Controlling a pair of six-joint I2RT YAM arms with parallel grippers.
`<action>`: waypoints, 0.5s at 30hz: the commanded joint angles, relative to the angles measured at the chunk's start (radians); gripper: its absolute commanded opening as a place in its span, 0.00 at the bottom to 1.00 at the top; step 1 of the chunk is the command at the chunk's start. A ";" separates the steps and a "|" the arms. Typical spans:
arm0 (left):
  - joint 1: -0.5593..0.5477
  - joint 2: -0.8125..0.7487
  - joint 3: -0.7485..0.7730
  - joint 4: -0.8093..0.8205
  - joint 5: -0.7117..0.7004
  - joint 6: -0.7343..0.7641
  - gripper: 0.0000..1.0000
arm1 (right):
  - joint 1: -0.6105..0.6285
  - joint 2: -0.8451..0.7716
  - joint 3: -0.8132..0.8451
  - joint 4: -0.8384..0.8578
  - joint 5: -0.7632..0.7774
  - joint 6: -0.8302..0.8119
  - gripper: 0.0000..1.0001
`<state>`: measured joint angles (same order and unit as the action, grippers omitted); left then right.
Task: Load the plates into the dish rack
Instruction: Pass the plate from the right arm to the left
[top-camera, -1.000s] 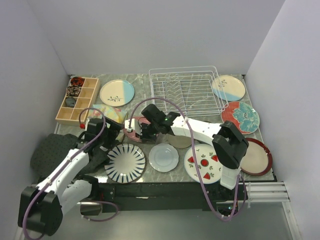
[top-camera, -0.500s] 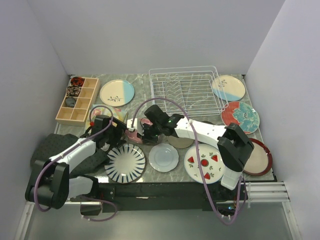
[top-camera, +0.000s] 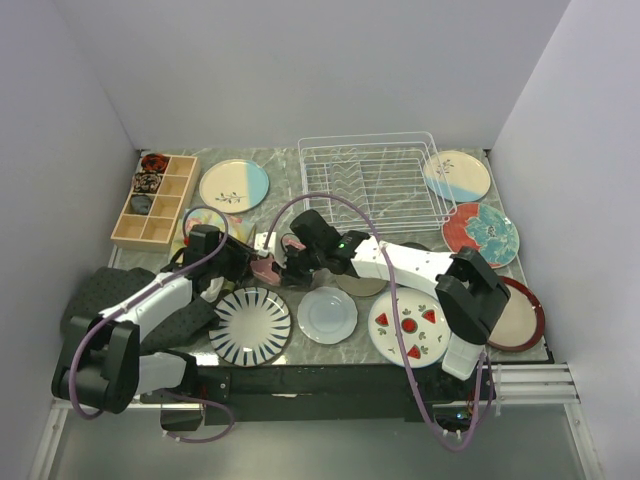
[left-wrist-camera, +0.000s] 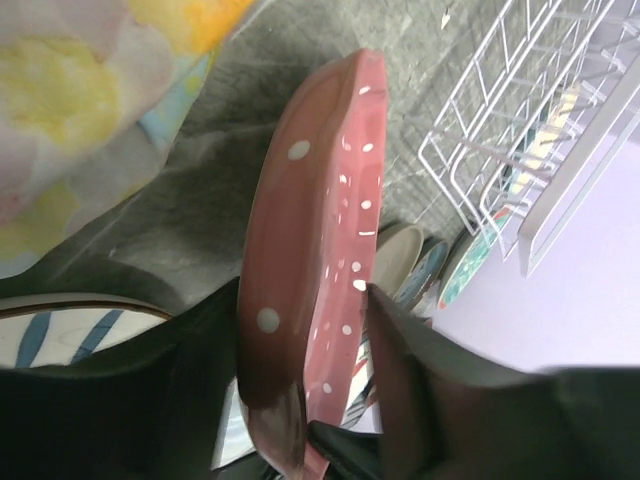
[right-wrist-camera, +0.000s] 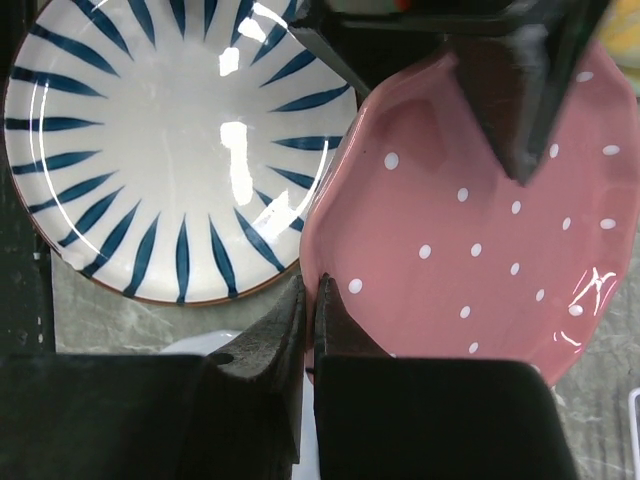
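Pinching rim of pink dotted plate (right-wrist-camera: 480, 230) with right pincer (right-wrist-camera: 310, 290), up on edge to fit dish rack (top-camera: 370, 185); left pincer (left-wrist-camera: 300, 330) around it, cannot tell if squeezing.

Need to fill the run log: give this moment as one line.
pink dotted plate: tilted on edge | right gripper: shut on its rim | left gripper: astride it, grip unclear | dish rack: no plates

dish rack (top-camera: 375, 185) open from above | right arm (top-camera: 400, 262) sprawled across counter (top-camera: 284, 166) before it | pink plate (right-wrist-camera: 480, 230), left claw (left-wrist-camera: 300, 330), right claw (right-wrist-camera: 312, 300) clog left-centre
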<state>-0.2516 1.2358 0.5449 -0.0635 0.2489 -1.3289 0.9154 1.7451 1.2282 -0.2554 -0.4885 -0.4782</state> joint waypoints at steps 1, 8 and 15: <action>0.002 -0.036 0.039 0.034 0.035 0.013 0.50 | -0.003 -0.081 0.013 0.133 -0.047 0.029 0.00; 0.005 -0.091 0.059 0.039 0.061 0.085 0.11 | -0.003 -0.084 0.025 0.107 -0.088 0.030 0.00; 0.015 -0.176 0.156 -0.104 -0.033 0.336 0.01 | -0.009 -0.120 0.051 0.004 -0.166 -0.034 0.32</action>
<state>-0.2417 1.1461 0.5858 -0.1886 0.2489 -1.1866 0.9077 1.7214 1.2247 -0.2386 -0.5549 -0.4644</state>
